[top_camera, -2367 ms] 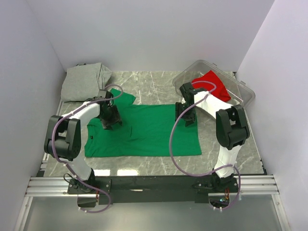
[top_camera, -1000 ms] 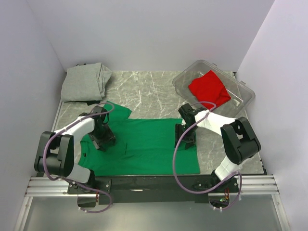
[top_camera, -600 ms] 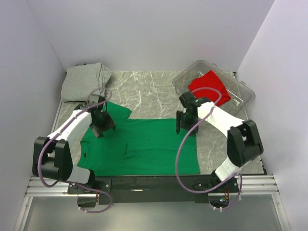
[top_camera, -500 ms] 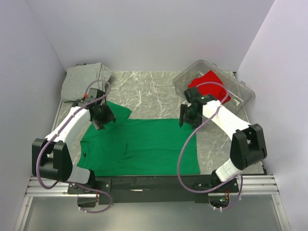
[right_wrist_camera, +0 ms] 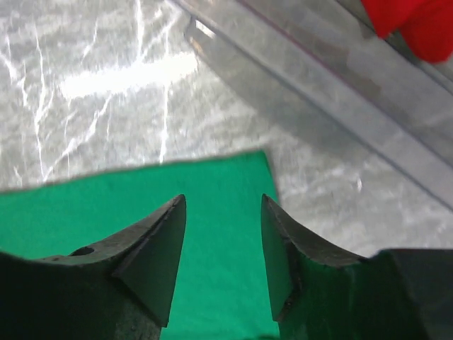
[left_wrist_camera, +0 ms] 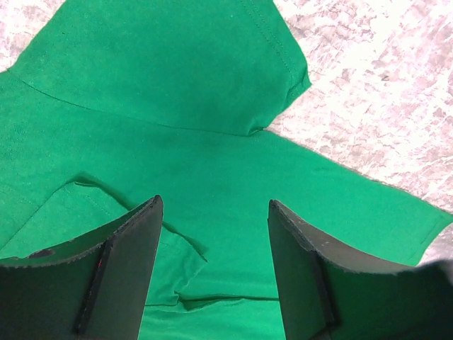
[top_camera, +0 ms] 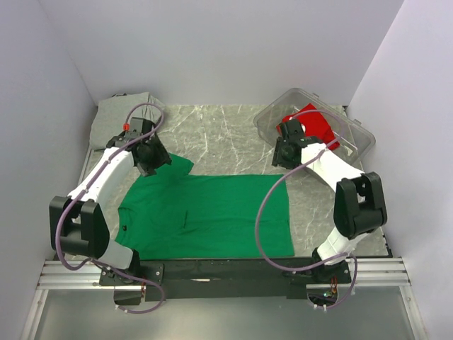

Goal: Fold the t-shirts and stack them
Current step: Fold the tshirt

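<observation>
The green t-shirt (top_camera: 212, 212) lies spread flat across the near middle of the table, its far sleeve (left_wrist_camera: 163, 64) under my left arm. My left gripper (top_camera: 152, 161) is open and empty, raised above that sleeve and shoulder (left_wrist_camera: 212, 205). My right gripper (top_camera: 283, 157) is open and empty, raised above the shirt's far right corner (right_wrist_camera: 241, 184). The red t-shirt (top_camera: 315, 124) lies in the clear plastic bin (top_camera: 354, 142) and shows in the right wrist view (right_wrist_camera: 414, 21). The grey t-shirt (top_camera: 117, 117) lies folded at the far left corner.
The bin's clear wall (right_wrist_camera: 340, 85) runs just beyond the right gripper. White walls close in the marble table (top_camera: 219, 134) on the left, back and right. The arm bases stand on the rail (top_camera: 226, 269) at the near edge.
Both grippers dragged the green shirt toward the near edge, let go of it and rose back toward the far side. The shirt now lies flatter and nearer.
</observation>
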Motion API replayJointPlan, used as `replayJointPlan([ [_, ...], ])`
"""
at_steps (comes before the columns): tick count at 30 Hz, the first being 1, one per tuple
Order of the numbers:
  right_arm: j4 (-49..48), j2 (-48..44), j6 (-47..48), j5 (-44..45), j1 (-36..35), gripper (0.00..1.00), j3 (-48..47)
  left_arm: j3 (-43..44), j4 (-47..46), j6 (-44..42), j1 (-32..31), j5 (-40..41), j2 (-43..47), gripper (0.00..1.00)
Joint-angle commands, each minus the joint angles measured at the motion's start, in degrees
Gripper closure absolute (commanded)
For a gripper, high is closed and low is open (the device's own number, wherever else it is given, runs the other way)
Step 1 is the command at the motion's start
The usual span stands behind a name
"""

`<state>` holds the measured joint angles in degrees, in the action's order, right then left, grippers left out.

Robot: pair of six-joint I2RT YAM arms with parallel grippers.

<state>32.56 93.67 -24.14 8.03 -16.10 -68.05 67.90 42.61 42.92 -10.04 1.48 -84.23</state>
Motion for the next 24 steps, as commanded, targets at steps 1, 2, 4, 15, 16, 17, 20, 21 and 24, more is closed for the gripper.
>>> replayJointPlan([
  [1,-6.1,2.1,0.8,-0.3,1.1,0.47,-0.3,3.0,-1.7,-0.5,0.1,1.3,-0.2,0.33],
  [2,-6.0,3.3,0.9,-0.2,1.2,0.48,-0.5,3.1,-1.7,-0.4,0.1,1.4,-0.4,0.33],
  [4,-5.9,3.9,1.5,0.1,1.3,0.49,-0.3,3.2,-1.6,-0.1,0.0,1.7,-0.4,0.33],
  [15,-6.7,6.0,2.0,-1.0,2.0,0.50,2.9,0.4,-1.7,1.6,0.1,2.0,1.4,0.33],
  [16,-6.7,6.2,2.0,-1.1,2.1,0.50,3.2,0.2,-1.7,1.7,0.0,2.0,1.7,0.33],
  [17,-6.8,6.5,2.0,-1.2,2.1,0.50,3.4,0.0,-1.7,1.8,0.1,2.0,1.8,0.33],
  [20,-7.7,7.4,2.2,-1.6,2.2,0.50,4.3,-0.7,-1.8,2.4,0.1,2.0,2.5,0.33],
  [21,-7.9,7.8,2.3,-1.6,2.2,0.51,4.4,-1.0,-1.8,2.6,0.1,2.0,2.7,0.33],
  [24,-8.7,8.6,2.7,-1.4,2.2,0.52,4.9,-1.4,-1.6,2.9,0.1,2.1,3.3,0.33],
])
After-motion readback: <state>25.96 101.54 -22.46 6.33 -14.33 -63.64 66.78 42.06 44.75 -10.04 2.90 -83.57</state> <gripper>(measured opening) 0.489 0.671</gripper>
